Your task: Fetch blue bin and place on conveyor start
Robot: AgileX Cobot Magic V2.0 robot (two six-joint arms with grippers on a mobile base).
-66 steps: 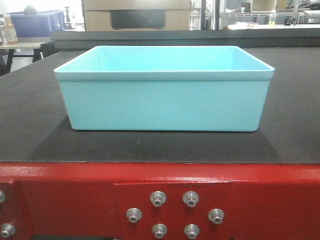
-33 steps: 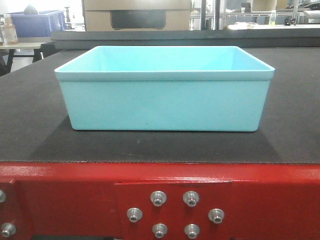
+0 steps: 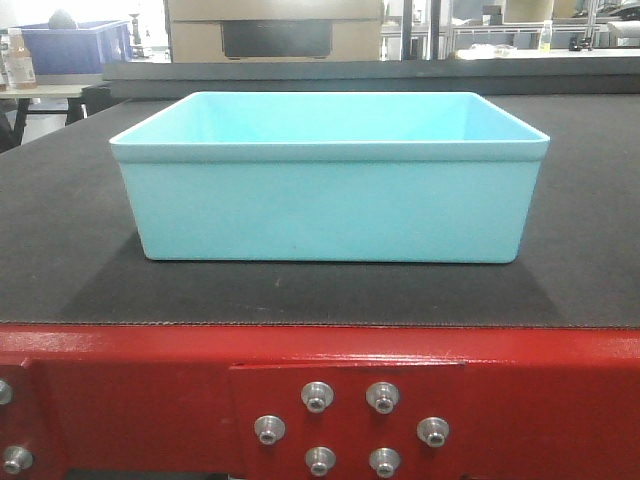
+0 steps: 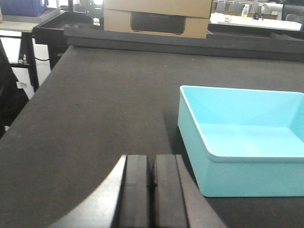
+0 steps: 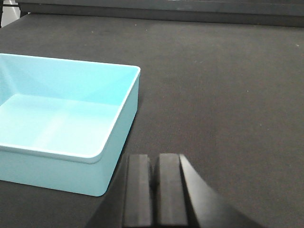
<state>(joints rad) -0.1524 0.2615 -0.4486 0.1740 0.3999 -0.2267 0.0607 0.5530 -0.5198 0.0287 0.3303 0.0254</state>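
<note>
The blue bin [image 3: 330, 205], a pale aqua tub, stands upright and empty on the black belt of the conveyor start [image 3: 300, 295], just behind the red frame [image 3: 150, 400]. In the left wrist view the blue bin [image 4: 247, 161] lies to the right of my left gripper [image 4: 152, 164], which is shut on nothing and apart from the tub. In the right wrist view the blue bin [image 5: 61, 128] lies to the left of my right gripper [image 5: 154, 164], also shut and empty. Neither gripper shows in the front view.
Silver bolts [image 3: 350, 425] stud the red frame. A cardboard box [image 3: 275, 30] sits beyond the belt's far end. A dark blue bin [image 3: 75, 45] and a bottle [image 3: 17, 60] stand on a table at the back left.
</note>
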